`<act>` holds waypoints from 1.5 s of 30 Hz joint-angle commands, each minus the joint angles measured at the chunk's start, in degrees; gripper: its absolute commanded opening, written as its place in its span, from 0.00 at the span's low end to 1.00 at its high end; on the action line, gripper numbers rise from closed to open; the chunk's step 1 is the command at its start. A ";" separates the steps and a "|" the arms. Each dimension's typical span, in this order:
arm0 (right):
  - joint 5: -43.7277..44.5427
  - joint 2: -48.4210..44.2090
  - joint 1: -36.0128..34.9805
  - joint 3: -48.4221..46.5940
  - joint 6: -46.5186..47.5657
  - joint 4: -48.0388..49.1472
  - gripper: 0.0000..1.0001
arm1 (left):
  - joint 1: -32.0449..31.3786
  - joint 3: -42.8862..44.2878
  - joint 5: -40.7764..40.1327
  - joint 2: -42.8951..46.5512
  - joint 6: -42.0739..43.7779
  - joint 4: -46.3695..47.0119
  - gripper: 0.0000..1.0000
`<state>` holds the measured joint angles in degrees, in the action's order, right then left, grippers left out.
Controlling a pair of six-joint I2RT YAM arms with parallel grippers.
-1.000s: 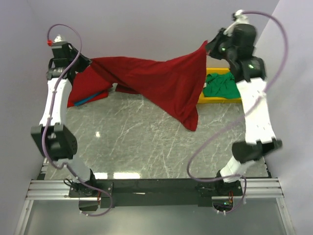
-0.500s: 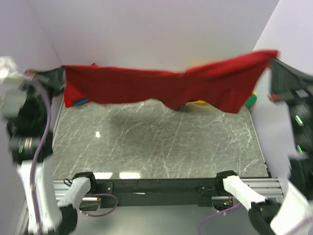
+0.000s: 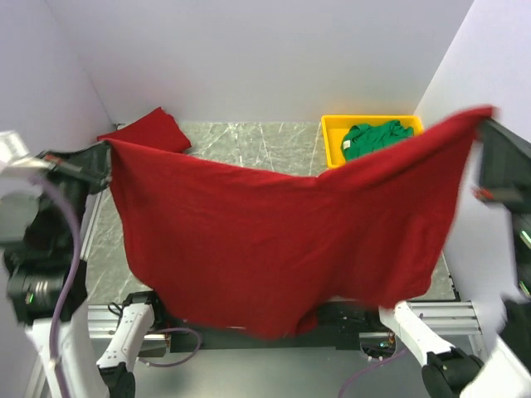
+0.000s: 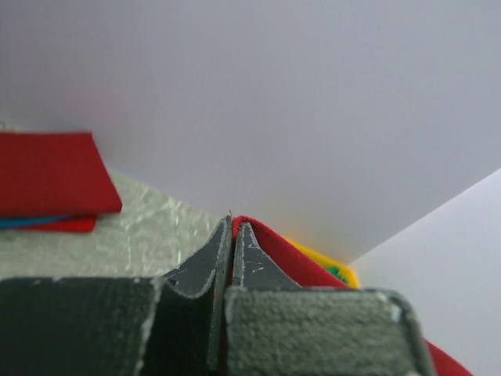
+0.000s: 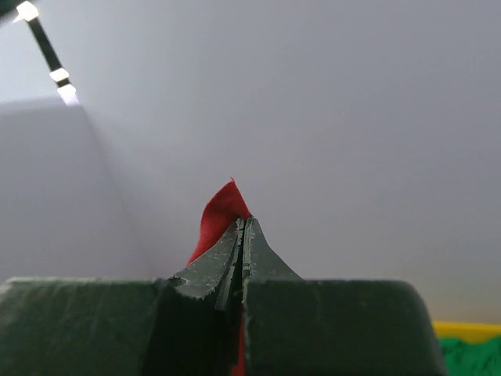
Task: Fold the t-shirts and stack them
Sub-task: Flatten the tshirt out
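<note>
our left gripper [image 4: 232, 229] is pinched tight on one corner of the dark red t-shirt [image 3: 274, 240]. in the left wrist view the red cloth runs out from between the fingers [image 4: 211, 258] and off to the right. our right gripper [image 5: 243, 227] is clamped just as narrowly on the opposite corner, with a small red tip of cloth sticking up past the fingertips [image 5: 215, 262]. both are raised high and well apart, one at the left side of the top view and the other at the far right (that one is blurred there). the shirt hangs spread between them like a sheet, its top edge sagging a little in the middle. seen from above, the cloth covers most of the table [image 3: 249, 141], and its lower edge hangs past the table's near edge.

beyond the hanging shirt we see a strip of grey marbled surface. at its far left corner lies a folded dark red t-shirt [image 3: 145, 130]. the left wrist view shows the edge of a blue t-shirt [image 4: 31, 222] under it, with more red beneath that. at the far right sits the yellow tray [image 3: 332, 133], near the back wall [image 3: 249, 58], with the green t-shirt [image 3: 377, 137] crumpled inside it.
</note>
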<state>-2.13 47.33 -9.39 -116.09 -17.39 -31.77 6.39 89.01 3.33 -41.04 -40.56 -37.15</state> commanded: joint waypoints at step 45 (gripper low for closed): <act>-7.71 11.38 0.07 -17.85 3.77 3.90 0.00 | 0.20 11.00 -2.98 3.77 9.97 2.60 0.00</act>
<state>-9.89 55.92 -9.39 -134.28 -13.26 -30.37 6.46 98.63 1.98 -34.74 -33.36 -33.63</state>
